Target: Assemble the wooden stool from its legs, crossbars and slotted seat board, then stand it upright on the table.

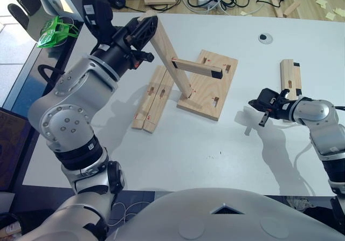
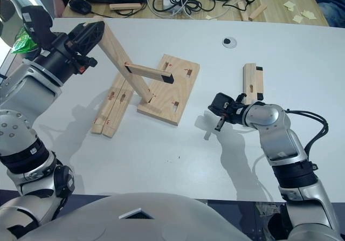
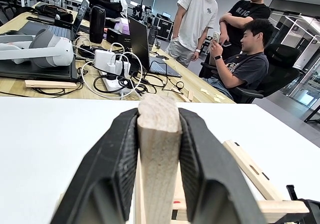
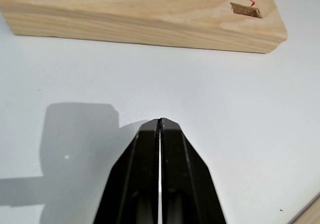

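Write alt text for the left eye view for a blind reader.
The left gripper clamps the top of a tilted pale wooden leg, a dark-tipped crossbar jutting from it, its foot on the slotted wooden seat board lying flat on the white table. Two loose wooden legs lie left of the board; the right gripper, shut and empty, hovers to its right.

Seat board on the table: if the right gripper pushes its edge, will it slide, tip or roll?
The seat board is a thick flat slab, so probably stiff and likely to slide, not tip or roll. The leg held by the left gripper seems planted in it, so it may pivot.
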{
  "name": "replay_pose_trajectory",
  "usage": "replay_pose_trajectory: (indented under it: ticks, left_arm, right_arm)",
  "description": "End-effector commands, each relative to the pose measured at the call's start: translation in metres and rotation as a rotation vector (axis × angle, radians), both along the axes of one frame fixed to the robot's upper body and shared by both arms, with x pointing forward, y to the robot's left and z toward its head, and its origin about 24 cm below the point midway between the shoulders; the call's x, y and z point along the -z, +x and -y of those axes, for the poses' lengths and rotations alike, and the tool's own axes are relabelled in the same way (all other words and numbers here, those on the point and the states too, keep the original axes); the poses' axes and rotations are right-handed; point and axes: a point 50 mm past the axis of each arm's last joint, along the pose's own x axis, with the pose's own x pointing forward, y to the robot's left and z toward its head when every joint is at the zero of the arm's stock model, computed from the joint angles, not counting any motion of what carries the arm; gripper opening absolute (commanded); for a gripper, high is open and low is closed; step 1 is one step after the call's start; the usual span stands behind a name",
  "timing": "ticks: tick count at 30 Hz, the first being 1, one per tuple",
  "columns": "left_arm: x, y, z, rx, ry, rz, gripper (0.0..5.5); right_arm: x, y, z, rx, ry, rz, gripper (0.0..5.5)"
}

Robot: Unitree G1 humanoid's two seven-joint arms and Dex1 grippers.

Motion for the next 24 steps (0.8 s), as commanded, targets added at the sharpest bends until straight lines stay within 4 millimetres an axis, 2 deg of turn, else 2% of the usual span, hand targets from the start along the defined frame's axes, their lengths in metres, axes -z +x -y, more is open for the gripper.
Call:
replay_pose_trajectory:
  ticks: [1,5,13,16,19,24]
  left_arm:
    - [0.01,-0.001,0.003,-0.006,0.071,-0.06,1.02]
    - [0.018,0.0,0.004,-0.069,0.103,-0.131,1.02]
    - [0.022,0.003,0.015,-0.139,0.099,-0.232,1.02]
    - [0.022,0.003,0.022,-0.137,0.066,-0.203,1.02]
    - [0.028,0.001,0.031,-0.116,0.108,-0.167,1.02]
    - [0.036,0.015,0.05,-0.111,0.097,-0.094,1.02]
  right_arm:
    - [-0.004,0.003,0.0,-0.006,-0.013,0.02,0.0]
    - [-0.004,0.004,-0.001,-0.012,-0.014,0.028,0.0]
    - [-0.003,0.007,-0.003,-0.022,-0.01,0.042,0.0]
    - [-0.003,0.009,-0.003,-0.028,-0.015,0.049,0.0]
    - [-0.004,0.012,-0.001,-0.024,-0.028,0.069,0.0]
    - [-0.001,0.026,0.015,0.086,-0.093,0.142,0.0]
